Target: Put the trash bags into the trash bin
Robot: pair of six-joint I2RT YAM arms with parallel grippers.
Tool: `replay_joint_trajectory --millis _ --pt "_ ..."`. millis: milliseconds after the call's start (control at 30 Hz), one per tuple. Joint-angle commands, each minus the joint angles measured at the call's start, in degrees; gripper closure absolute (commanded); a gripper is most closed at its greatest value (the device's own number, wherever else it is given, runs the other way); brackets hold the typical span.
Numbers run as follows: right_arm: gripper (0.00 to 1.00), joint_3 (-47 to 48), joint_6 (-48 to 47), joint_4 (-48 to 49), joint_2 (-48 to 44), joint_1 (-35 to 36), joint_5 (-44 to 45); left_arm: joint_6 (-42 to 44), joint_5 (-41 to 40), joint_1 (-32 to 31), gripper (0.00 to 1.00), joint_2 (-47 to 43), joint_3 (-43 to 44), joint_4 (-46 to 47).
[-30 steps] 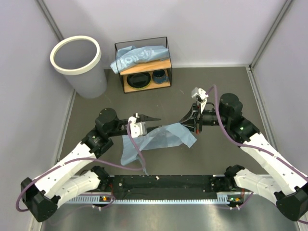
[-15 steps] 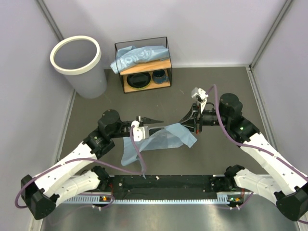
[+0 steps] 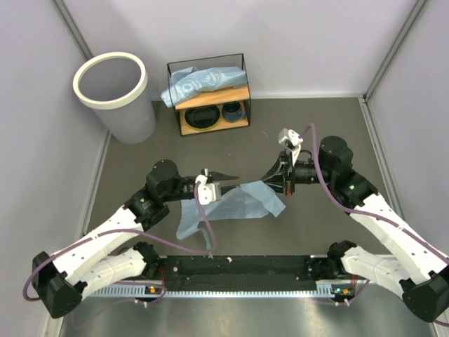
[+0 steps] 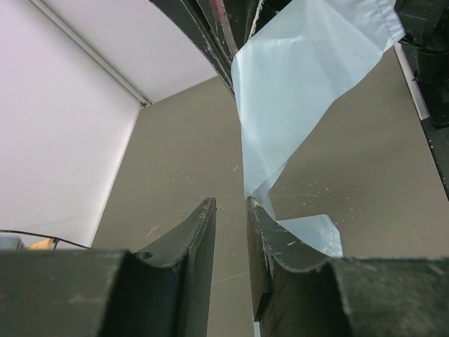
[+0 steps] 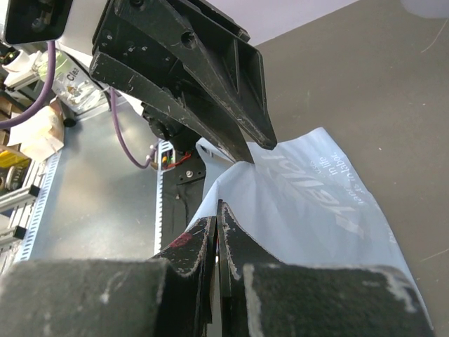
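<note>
Left claw forward, ajar against bag

The top external camera looks steeply down from above and behind the arm bases, taking in the whole table, with the trash bin at 11 o'clock. Each wrist camera peers closely along its own fingers. The left gripper faces 3 o'clock and the right gripper faces 9 o'clock. All three views share the trash bag.
</note>
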Motion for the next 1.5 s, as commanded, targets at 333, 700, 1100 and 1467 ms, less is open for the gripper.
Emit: replay_joint_trajectory --millis 333,700,1100,1467 --pt "1.0 -0.14 0.1 2.58 0.91 0.73 -1.13 -1.11 0.32 -1.69 0.67 1.69 1.82 4.96" --pt "1.0 -0.57 0.19 2.5 0.74 0.73 -1.74 -1.28 -2.31 -3.36 0.61 2.57 2.16 6.72" --pt "1.0 -0.05 -0.69 1.01 -0.41 0.73 -3.68 1.17 -2.5 -3.27 0.67 2.48 0.67 4.35" --pt "1.0 1.0 -0.78 2.05 2.49 0.73 -3.85 -7.78 5.16 -3.54 0.76 7.4 4.98 5.23"
